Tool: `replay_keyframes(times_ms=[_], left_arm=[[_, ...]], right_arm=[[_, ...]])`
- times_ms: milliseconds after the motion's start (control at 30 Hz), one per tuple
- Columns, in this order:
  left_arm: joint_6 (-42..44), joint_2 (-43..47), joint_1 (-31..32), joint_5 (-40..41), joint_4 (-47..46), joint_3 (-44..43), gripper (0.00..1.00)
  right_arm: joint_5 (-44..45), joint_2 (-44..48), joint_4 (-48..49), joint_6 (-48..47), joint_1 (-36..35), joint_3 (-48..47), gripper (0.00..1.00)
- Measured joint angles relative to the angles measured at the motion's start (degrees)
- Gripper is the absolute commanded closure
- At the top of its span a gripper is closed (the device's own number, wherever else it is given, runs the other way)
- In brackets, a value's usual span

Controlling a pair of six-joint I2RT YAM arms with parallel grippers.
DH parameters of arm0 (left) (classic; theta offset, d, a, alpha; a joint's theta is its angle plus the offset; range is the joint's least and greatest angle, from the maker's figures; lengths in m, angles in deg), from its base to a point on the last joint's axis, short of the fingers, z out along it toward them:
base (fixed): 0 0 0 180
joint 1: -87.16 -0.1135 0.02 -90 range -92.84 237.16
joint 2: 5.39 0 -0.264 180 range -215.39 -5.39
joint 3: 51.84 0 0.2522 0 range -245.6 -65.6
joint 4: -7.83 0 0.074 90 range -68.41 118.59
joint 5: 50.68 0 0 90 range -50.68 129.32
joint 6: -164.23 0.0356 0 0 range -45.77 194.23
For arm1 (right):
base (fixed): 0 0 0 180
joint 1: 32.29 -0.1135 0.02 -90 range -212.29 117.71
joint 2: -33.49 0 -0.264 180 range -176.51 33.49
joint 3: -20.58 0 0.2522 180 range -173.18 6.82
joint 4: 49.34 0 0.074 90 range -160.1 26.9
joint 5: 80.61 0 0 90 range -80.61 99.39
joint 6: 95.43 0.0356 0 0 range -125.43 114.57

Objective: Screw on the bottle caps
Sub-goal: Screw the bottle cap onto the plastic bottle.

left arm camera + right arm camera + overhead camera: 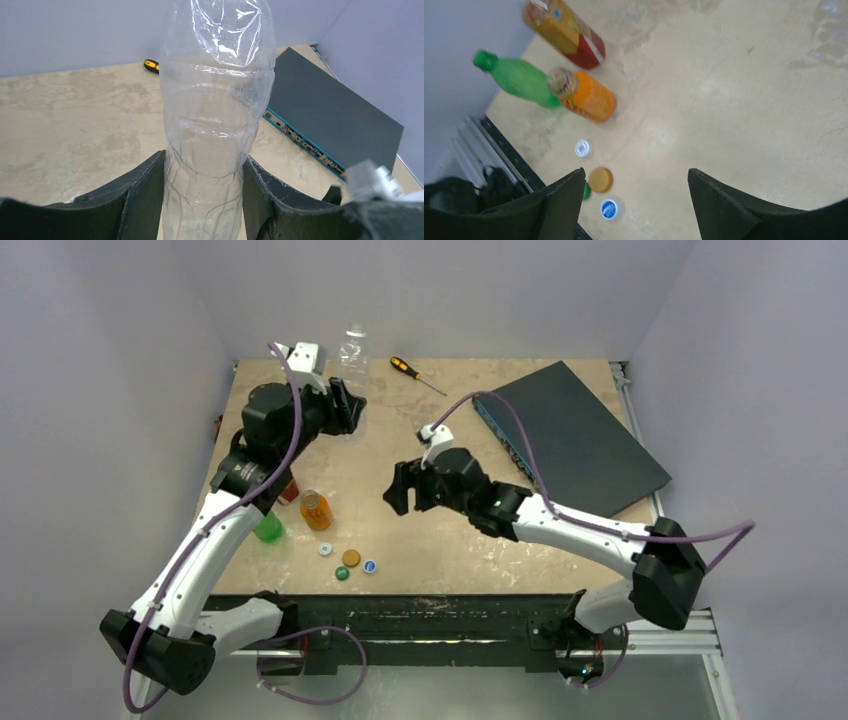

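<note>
Left arm [195,560] and right arm [580,530]: white links, black joints, purple cables [296,420].

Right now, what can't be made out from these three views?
- Clear bottle mouth: cut off by the top edge in left wrist view; too small in top view to tell if capped.
- Green bottle: partly hidden under the left arm in top view.
- Dark green cap: partly behind a finger of the right gripper in right wrist view.

A black-and-yellow screwdriver [415,372] lies near the far edge of the table [470,555], left of a dark flat box [585,435].
</note>
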Motion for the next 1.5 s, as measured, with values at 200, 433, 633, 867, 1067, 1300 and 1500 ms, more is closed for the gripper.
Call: replay_keyframes(times_ms=[200,433,633,867,1067,1300,1500], left_arm=[[3.34,3.5,0.0,5.33,2.47,-2.78,0.64],[5.35,4.61,0.0,8.31,4.39,-3.48,0.64],[5.99,4.44,0.0,8.46,5.35,-3.65,0.64],[6.43,4.2,0.0,8.44,5.53,-3.72,0.64],[6.97,4.2,0.0,8.46,6.14,-3.74,0.64],[7.26,4.2,0.0,8.44,6.97,-3.74,0.63],[8.07,4.11,0.0,8.44,6.97,-3.74,0.64]], right_arm=[[4.2,-8.76,-0.5,-3.58,-9.49,1.33,0.37],[5.9,-17.44,-0.85,-5.77,-17.77,0.96,0.49],[6.67,-22.67,-1.07,-6.14,-19.74,-1.79,0.49],[8.94,-27.26,-2.75,-6.49,-20.68,-6.6,0.49],[10.45,-30.47,-4.35,-6.86,-20.74,-9.4,0.49],[11.37,-31.8,-6.95,-7.02,-20.87,-10.6,0.53],[12.13,-31.8,-7.78,-6.99,-21.22,-11.5,0.69]])
